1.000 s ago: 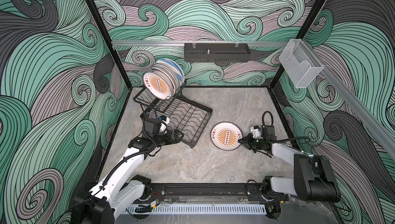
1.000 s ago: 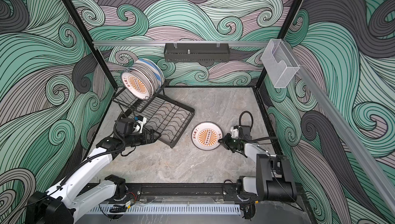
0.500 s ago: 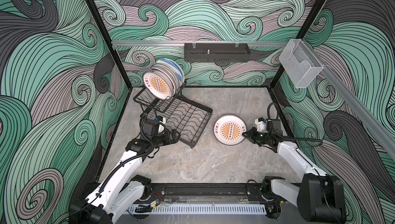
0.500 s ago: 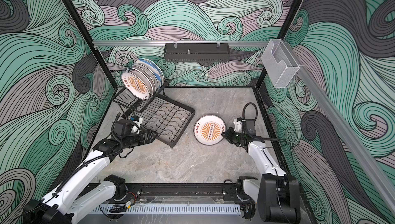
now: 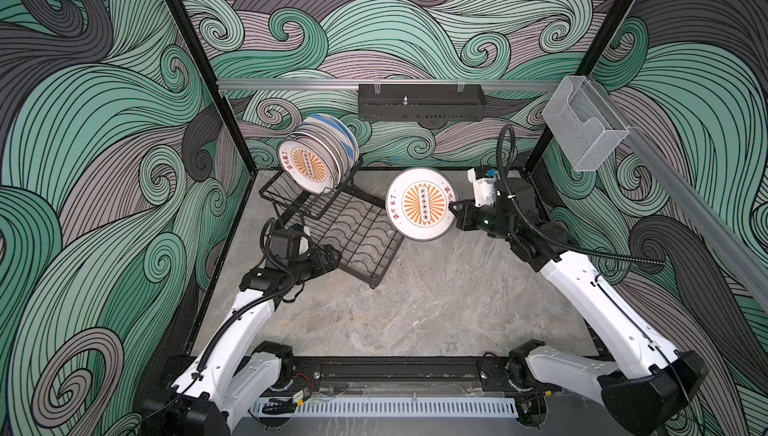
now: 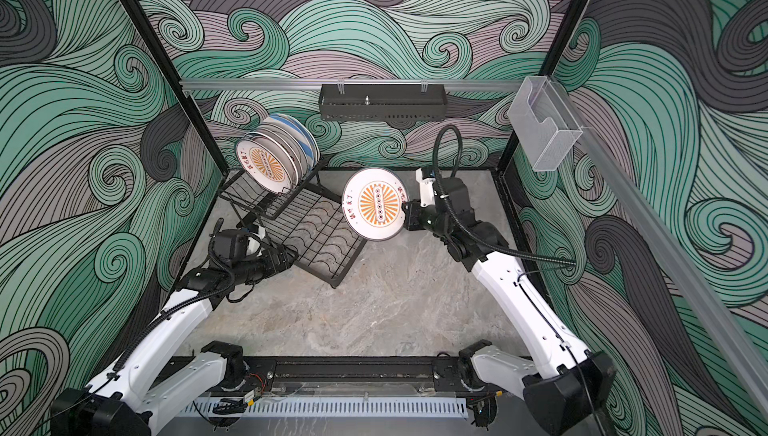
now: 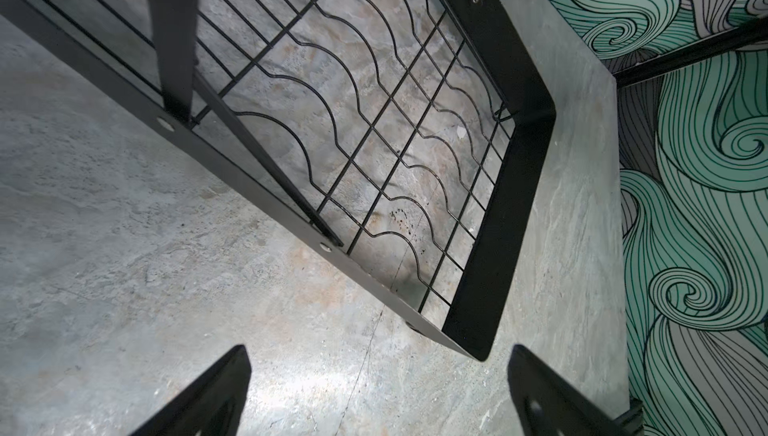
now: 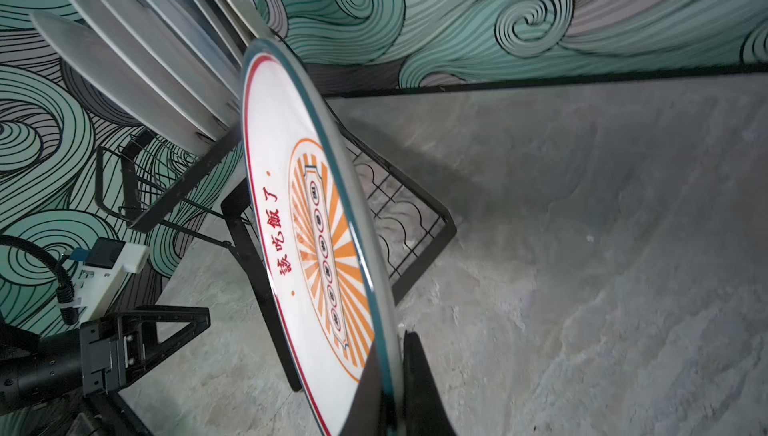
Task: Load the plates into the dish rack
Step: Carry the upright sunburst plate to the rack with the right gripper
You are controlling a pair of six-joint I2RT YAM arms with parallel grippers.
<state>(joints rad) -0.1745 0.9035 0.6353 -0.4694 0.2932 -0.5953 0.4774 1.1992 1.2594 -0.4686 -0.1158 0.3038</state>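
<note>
Swirling teal-and-grey wave walls [image 5: 83, 163] close round a grey marbled bench [image 5: 415, 313]. From the front rail the right arm [image 5: 582, 284] reaches up and back. Its white forearm slants inward and its wrist is bent to aim left. The right claw [image 5: 454, 210] is clamped tight on the right rim of a sunburst plate [image 5: 422, 204]. That plate hangs clear of the bench, tilted nearly on edge, its printed face showing in both top views. It sits just beside the right-hand corner of the dish rack [image 5: 357, 238], next to the wavy grid base. The other plates [image 5: 318, 159] stand in a row in the rack's raised tier. The left arm [image 5: 245, 330] bends low at the elbow, with its wrist pointing right. The left claw [image 7: 378, 359] is spread wide with nothing in it, at the rack's near corner. Whether it touches the frame I cannot tell.
</note>
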